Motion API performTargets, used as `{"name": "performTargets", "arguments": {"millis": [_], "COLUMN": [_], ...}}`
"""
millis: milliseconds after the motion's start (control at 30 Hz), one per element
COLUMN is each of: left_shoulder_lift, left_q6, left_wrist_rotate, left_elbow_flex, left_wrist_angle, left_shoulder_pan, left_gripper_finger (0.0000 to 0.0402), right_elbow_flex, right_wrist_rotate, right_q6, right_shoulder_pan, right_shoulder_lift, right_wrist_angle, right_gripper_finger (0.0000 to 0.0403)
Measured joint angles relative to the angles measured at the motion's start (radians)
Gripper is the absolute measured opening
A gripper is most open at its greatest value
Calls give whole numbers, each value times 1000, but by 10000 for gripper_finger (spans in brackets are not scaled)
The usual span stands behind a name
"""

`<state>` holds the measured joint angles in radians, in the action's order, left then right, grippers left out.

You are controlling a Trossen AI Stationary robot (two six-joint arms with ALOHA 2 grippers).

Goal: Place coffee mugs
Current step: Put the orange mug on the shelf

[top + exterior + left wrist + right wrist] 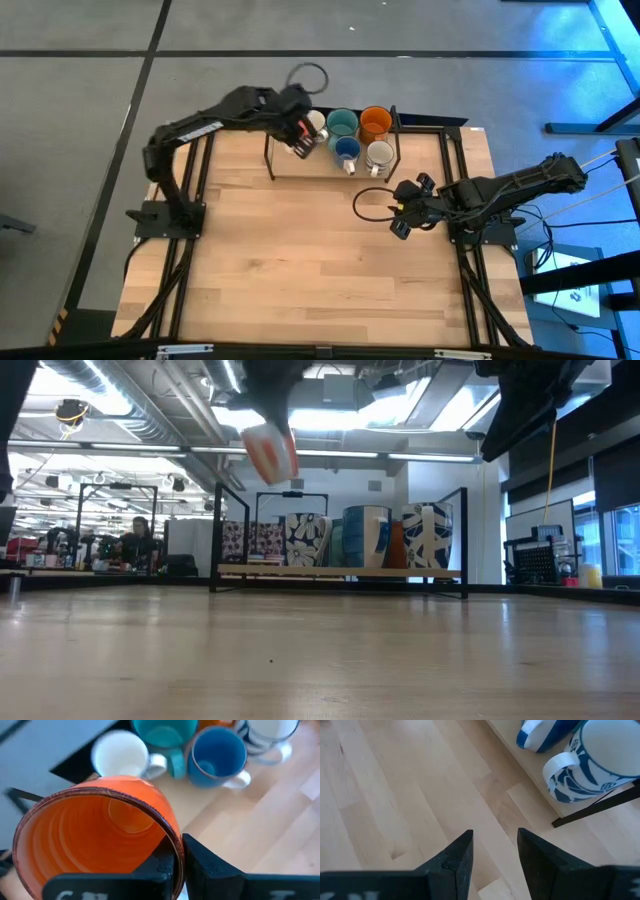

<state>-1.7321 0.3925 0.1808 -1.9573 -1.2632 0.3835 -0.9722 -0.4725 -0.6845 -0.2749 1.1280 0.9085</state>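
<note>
My left gripper (300,138) is over the left end of the black wire rack (270,160) at the table's far edge, shut on a mug that is orange-red inside (95,845) and white and orange outside (268,455). On the rack's wooden shelf stand a white mug (316,121), a teal mug (342,123), an orange mug (375,123), a blue mug (347,150) and a white-and-blue patterned mug (380,155). My right gripper (400,212) is open above bare table, near the rack's right end. My left gripper (179,852) holds the orange-red mug by its rim wall (175,845). One finger (157,867) is inside the mug and the other finger (205,862) is outside. The mug is lifted clear above the rack's shelf, slightly tilted (268,455).
The rack's black upright bars (217,535) frame the shelf. Free shelf room lies at its left end, below the held mug. The wooden table (300,260) stretches toward the near edge. The patterned mug's handle (555,767) points toward my right gripper (495,852). A person (135,540) sits far behind.
</note>
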Motion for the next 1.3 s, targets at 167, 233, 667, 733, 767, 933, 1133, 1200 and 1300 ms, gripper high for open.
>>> {"name": "performTargets", "arguments": {"millis": [167, 233, 667, 733, 767, 933, 1133, 1200, 1300], "left_shoulder_lift": [-88, -117, -309, -333, -345, -368, -371, -371, -373], "left_q6": [31, 42, 51, 52, 52, 50, 43, 46, 47], "left_wrist_rotate": [-46, -44, -124, -126, -125, -115, -117, -120, -124], "left_elbow_flex": [-3, -5, -5, -5, -5, -7, -6, -6, -5], "left_wrist_angle": [-2, 3, 70, 78, 81, 90, 138, 136, 138], "left_shoulder_pan": [-29, -37, -36, -31, -28, -24, -22, -18, -14], "left_gripper_finger": [16, 16, 16, 16, 16, 17, 26, 35, 51], "right_elbow_flex": [0, 0, 0, 0, 0, 0, 0, 0, 0], "right_wrist_rotate": [20, 20, -3, -6, -6, -6, -6, -6, -6], "right_q6": [-3, -3, -21, -21, -21, -21, -21, -21, -21], "right_shoulder_pan": [0, 0, 0, 0, 0, 0, 0, 0, 0], "right_shoulder_lift": [0, 0, 0, 0, 0, 0, 0, 0, 0], "right_wrist_angle": [0, 0, 0, 0, 0, 1, 2, 2, 2], "right_gripper_finger": [138, 138, 138, 138, 138, 138, 138, 138, 138]}}
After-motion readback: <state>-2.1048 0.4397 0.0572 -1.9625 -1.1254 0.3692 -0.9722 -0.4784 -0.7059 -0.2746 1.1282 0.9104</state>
